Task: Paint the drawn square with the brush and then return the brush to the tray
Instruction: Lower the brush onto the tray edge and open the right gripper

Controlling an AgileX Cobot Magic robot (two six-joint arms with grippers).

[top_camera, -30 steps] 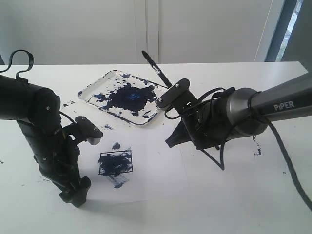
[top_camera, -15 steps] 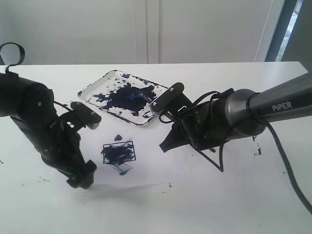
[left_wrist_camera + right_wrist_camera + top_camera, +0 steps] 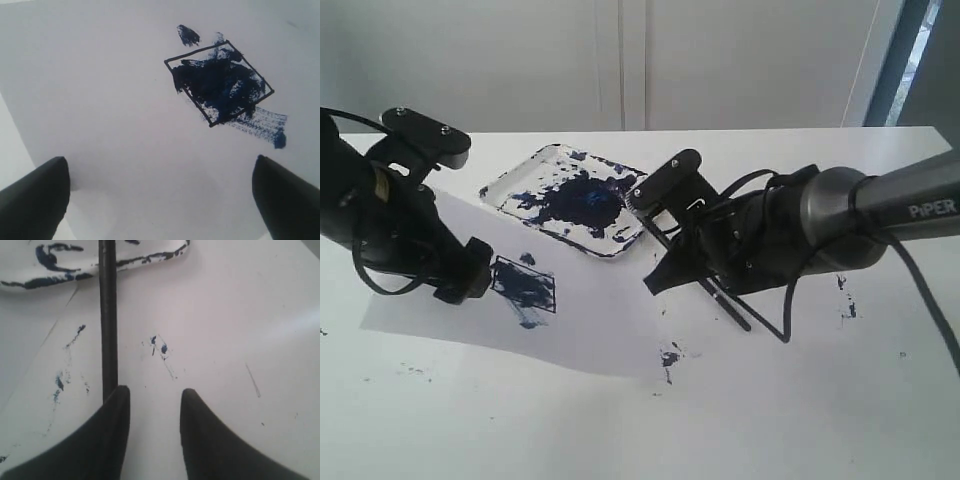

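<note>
With the drawn square (image 3: pixel 220 82) smeared dark blue, painting looks done, but the return seems partial: the brush (image 3: pixel 108 315) lies one end over the tray (image 3: pixel 150 255) rim, the rest on the counter (image 3: pixel 240 330), beside the parted, empty right claw (image 3: pixel 152 395); the left claw (image 3: pixel 160 200) gapes empty.

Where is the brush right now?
The brush lies on the table beside one finger of the open right gripper, not between its jaws, its far end over the rim of the tray; in the exterior view, right of centre.
</note>
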